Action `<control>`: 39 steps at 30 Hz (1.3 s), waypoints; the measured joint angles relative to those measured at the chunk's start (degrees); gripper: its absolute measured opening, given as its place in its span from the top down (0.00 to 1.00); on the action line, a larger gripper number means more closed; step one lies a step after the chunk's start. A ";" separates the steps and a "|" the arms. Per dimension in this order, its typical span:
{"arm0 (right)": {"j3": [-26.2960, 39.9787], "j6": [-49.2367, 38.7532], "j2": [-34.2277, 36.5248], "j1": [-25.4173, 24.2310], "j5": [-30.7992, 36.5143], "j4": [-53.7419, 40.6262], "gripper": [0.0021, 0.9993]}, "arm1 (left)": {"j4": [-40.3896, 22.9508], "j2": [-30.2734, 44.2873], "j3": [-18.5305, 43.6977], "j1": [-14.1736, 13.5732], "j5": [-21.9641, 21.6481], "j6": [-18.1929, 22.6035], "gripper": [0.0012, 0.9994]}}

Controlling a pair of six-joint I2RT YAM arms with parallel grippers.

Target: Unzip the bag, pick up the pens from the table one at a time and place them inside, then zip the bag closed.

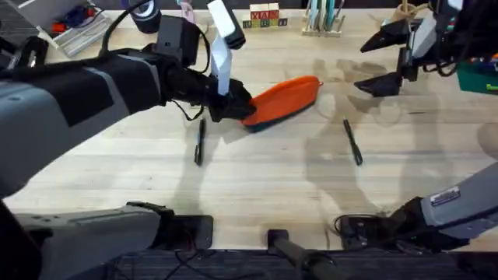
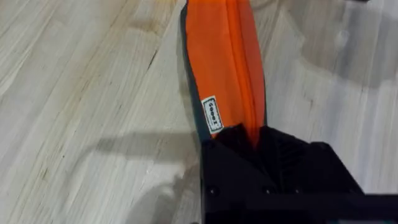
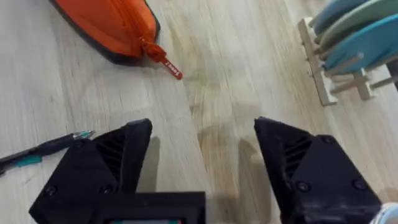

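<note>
**benchrat:** So the left gripper [image 1: 231, 105] is clamped on the near-left end of the bag [image 1: 286, 99], which lies on the table [image 1: 264, 187] a bit right of centre, slanting up to the right. In the left wrist view the fingers are pinched right over the zip seam. Zipper looks fully closed to me, pull tab [image 3: 163, 60] sitting at the far end.

**yam_fan:** And the right gripper [image 1: 389, 61] hangs above the table off to the right, fingers spread wide, holding nothing. It's well apart from that tab.

**benchrat:** My worry: the tab is tiny and floppy, sticking out from the bag's end. Easy to miss it or pinch fabric instead. And if the left hold is only on fabric, the whole pouch could slide with the pull.

**yam_fan:** Plus the pens. One pen [image 1: 199, 141] lies just beside the left gripper, the other pen [image 1: 352, 141] lies right of the bag. Dragging the pouch might knock either one rolling.

**benchrat:** Yep, and the left arm is casting shadow over that first pen.
</note>
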 joint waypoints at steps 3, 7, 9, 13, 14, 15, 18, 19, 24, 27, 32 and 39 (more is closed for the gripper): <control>0.00 -0.34 0.00 0.54 0.43 0.08 0.00 | 0.00 0.00 0.00 0.00 0.00 0.00 0.96; 0.00 -0.45 0.00 0.60 0.46 -0.29 0.00 | -0.02 0.00 0.00 0.00 0.00 0.00 0.96; 0.00 -0.53 0.00 0.60 0.49 -0.87 0.00 | -0.02 0.00 0.00 0.00 0.00 0.00 0.96; 0.00 -0.55 0.00 0.63 0.60 -1.27 0.00 | -0.09 0.00 0.00 0.00 0.00 0.00 0.96; 0.00 -0.55 0.00 0.65 0.63 -1.27 0.00 | -0.09 0.00 0.00 0.00 0.00 0.00 0.96; 0.00 -0.54 0.00 0.65 0.63 -1.27 0.00 | -0.09 0.00 0.00 0.00 0.00 0.00 0.96; 0.00 -0.55 0.00 0.65 0.63 -1.27 0.00 | -0.09 0.00 0.00 0.00 0.00 0.00 0.96; 0.00 -0.55 0.00 0.65 0.63 -1.27 0.00 | -0.09 0.00 0.00 0.00 0.00 0.00 0.96; 0.00 -0.55 0.00 0.66 0.63 -1.27 0.00 | -0.09 0.00 0.00 0.00 0.00 0.00 0.96; 0.00 -0.55 0.00 0.65 0.63 -1.47 0.00 | -0.09 0.00 0.00 0.00 0.00 0.00 0.96; 0.00 -0.55 0.00 0.67 0.63 -1.67 0.00 | -0.09 0.00 0.02 0.00 0.00 0.00 0.96; 0.00 -0.55 0.00 1.70 0.63 -1.67 0.00 | -0.11 0.00 0.02 0.00 0.00 0.00 0.96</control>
